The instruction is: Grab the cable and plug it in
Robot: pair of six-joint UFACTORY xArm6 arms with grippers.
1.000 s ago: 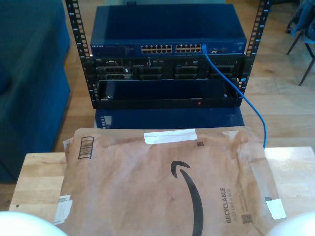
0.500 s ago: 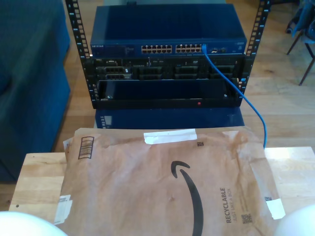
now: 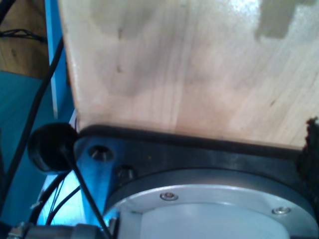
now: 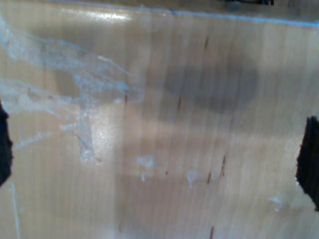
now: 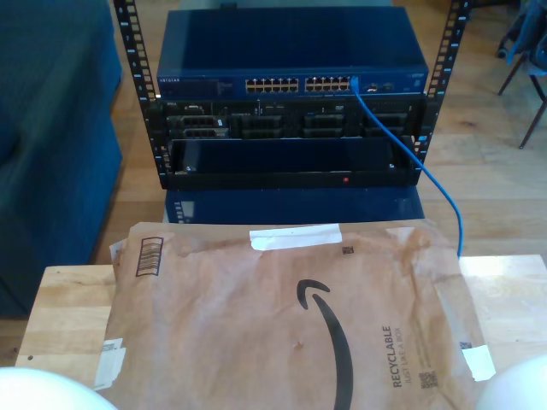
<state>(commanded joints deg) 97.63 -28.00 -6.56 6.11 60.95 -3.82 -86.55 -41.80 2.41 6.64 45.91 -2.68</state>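
The cable runs from a port at the exterior view's right end of the blue switch, drooping down behind the brown paper mailer on the wooden table. Both wrist views look at bare wood; I cannot tell how my first gripper's jaws stand, nor my second gripper's

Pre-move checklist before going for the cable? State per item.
1. Cable end seated in the switch: ok, it looks plugged into the port row's end on the exterior view's right.
2. Cable's other end located: cannot tell, it drops behind the paper mailer.
3. My second claw open and empty: ok, dark tips stand wide apart over bare table.
4. My first claw state: cannot tell, one dark tip in view.
5. Table free for a grasp: not ok, the mailer covers most of it.
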